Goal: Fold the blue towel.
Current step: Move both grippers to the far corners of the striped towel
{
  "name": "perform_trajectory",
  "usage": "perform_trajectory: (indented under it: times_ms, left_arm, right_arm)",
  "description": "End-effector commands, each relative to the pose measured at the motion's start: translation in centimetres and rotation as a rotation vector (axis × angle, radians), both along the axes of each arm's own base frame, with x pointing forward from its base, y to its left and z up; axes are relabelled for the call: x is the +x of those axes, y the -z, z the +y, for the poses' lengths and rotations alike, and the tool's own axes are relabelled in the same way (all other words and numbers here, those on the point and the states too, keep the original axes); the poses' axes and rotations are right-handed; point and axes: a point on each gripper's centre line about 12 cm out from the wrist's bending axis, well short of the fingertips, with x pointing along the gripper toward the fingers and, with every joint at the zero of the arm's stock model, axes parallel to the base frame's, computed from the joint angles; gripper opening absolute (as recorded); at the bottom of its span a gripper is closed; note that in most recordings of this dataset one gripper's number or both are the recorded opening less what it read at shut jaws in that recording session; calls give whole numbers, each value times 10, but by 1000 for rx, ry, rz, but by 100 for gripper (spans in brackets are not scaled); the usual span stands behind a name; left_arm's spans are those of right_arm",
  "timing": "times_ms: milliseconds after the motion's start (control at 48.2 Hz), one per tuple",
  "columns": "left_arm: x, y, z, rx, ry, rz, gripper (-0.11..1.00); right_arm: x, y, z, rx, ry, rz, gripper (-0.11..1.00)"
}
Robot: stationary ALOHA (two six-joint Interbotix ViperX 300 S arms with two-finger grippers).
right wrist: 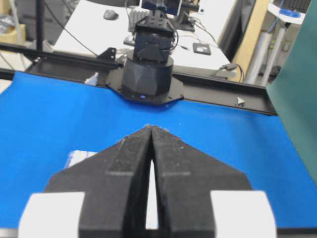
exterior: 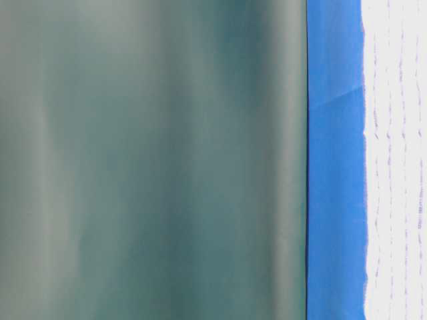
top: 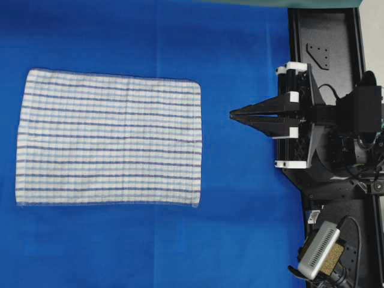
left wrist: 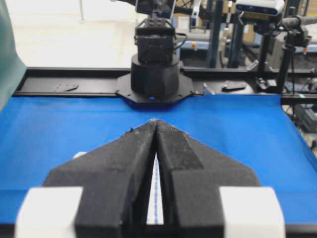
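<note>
The blue towel [top: 108, 137], white terry with thin blue stripes, lies flat and unfolded on the left half of the blue table covering [top: 240, 228]. My right gripper [top: 232, 115] is shut and empty, pointing left at the towel's right edge, a short gap away. In the right wrist view its tips [right wrist: 150, 126] meet, and a corner of the towel [right wrist: 79, 157] shows beside them. The left gripper [left wrist: 156, 120] is out of the overhead view. In its wrist view it is shut, with a sliver of towel [left wrist: 155, 198] below it showing through the slit.
The right arm's black base plate [top: 324, 120] borders the covering on the right, with a grey device [top: 321, 252] at the lower right. A blurred green curtain [exterior: 153, 160] fills most of the table-level view. Each wrist view faces the opposite arm's base [left wrist: 154, 74] [right wrist: 147, 74].
</note>
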Motion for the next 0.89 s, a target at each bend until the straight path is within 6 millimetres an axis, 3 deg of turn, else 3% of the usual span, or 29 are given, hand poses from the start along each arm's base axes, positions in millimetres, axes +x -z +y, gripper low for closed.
perform_trajectory:
  times_ms: [0,353,540,602,706,809,872]
  left_arm:
    - [4,-5,0,-33,-3,9,0]
    - [7,4,8,-26,-41,55,0]
    - [18,24,29,-34,-137,141,1]
    - [21,31,38,-41,-174,171,3]
    - [26,43,53,-54,-235,218,26]
    - [31,56,64,-65,-279,261,59]
    - [35,65,70,-72,-297,292,76]
  right_arm:
    - [5,-8,-1,0,4,-12,11]
    - [15,0,-15,17,72,95,11]
    - [20,17,-39,52,182,163,12]
    - [22,23,-47,65,214,188,19]
    - [25,36,-62,98,280,241,48]
    - [28,53,-79,131,347,311,81]
    - [30,65,-87,142,376,358,87]
